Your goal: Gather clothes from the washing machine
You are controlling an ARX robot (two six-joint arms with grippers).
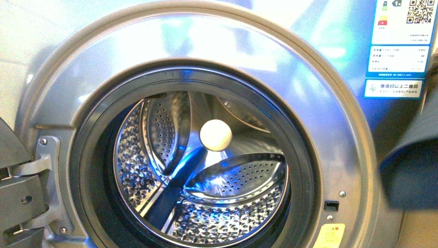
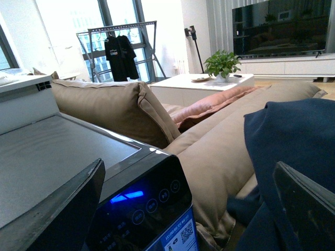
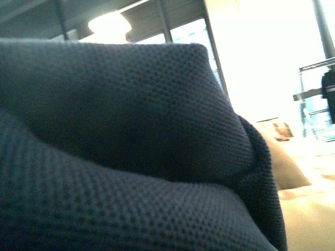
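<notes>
Evidently clothes [image 1: 410,155] hang at three o'clock of washing machine [image 1: 320,93] mouth, by unseen right gripper (hold untellable); left gripper [image 2: 188,163] spread, empty.

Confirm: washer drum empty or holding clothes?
Empty: drum shows bare steel plus one pale round shape. Clothes hang outside, at right.

You are looking straight into the washing machine [image 1: 320,103], its perforated drum [image 1: 206,217] filling the middle of the frame and a cream ball [image 1: 216,135] showing near the centre. The clothes [image 1: 413,160] are hanging at the right edge, outside the drum mouth, below the blue-white labels [image 1: 397,51] at upper right.
</notes>
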